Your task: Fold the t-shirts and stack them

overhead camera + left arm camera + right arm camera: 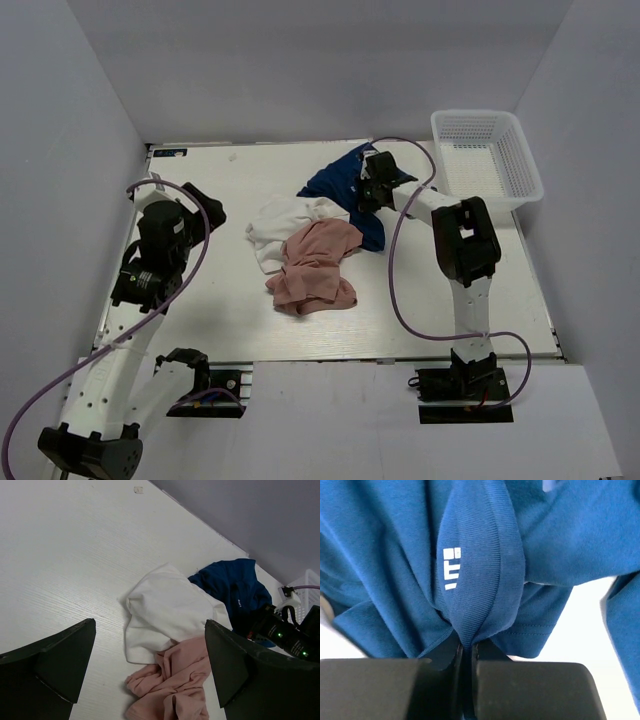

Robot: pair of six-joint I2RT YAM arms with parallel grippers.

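Observation:
Three crumpled t-shirts lie in a heap mid-table. The navy blue t-shirt [340,185] is at the back, the white t-shirt [280,222] is left of it, and the dusty pink t-shirt [315,268] is in front. My right gripper [366,188] is shut on the navy shirt's ribbed collar [485,575], pinched between its fingers [445,657]. My left gripper [200,205] is open and empty, held above bare table left of the heap. In the left wrist view the white t-shirt [165,615] and pink t-shirt [175,685] lie between its fingers [65,660].
A white plastic lattice basket [487,158] stands at the back right corner of the white table [200,300]. Purple cables loop beside both arms. Grey walls enclose the table on three sides.

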